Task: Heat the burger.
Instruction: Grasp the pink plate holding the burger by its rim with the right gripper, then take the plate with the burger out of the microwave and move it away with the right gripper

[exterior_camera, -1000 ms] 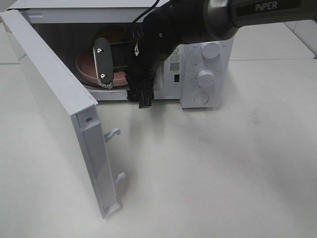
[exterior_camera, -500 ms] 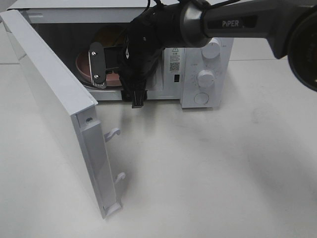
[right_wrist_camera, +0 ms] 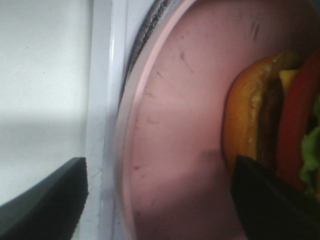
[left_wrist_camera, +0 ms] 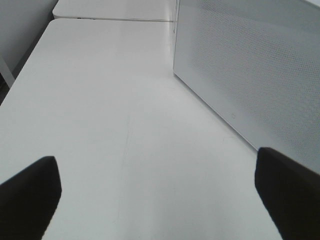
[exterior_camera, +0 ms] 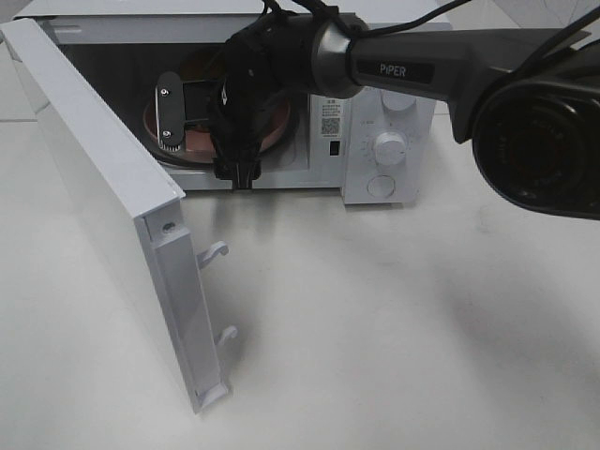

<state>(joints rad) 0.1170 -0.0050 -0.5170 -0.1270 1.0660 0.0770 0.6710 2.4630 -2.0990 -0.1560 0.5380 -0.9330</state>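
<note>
The burger (right_wrist_camera: pixel 270 125), with golden bun, red tomato and green lettuce, sits on a round pink plate (right_wrist_camera: pixel 175 125) inside the open microwave (exterior_camera: pixel 389 103). My right gripper (right_wrist_camera: pixel 160 165) reaches into the oven cavity and stands open. One fingertip is outside the plate's rim over the white sill, the other is over the plate beside the burger. From above, the flat wrist camera shows over the plate (exterior_camera: pixel 192 142), and the arm hides most of the burger. My left gripper (left_wrist_camera: pixel 157 160) hangs open over bare table beside the microwave's perforated wall (left_wrist_camera: pixel 250 75).
The microwave door (exterior_camera: pixel 103 187) swings out toward the front left, with two latch hooks (exterior_camera: pixel 216 251) on its edge. Knobs (exterior_camera: pixel 389 147) are on the right panel. White table (exterior_camera: pixel 394 328) spreads in front.
My right arm has swung left and further into the microwave opening, carrying its gripper leftward across the plate. The plate and door stay put.
</note>
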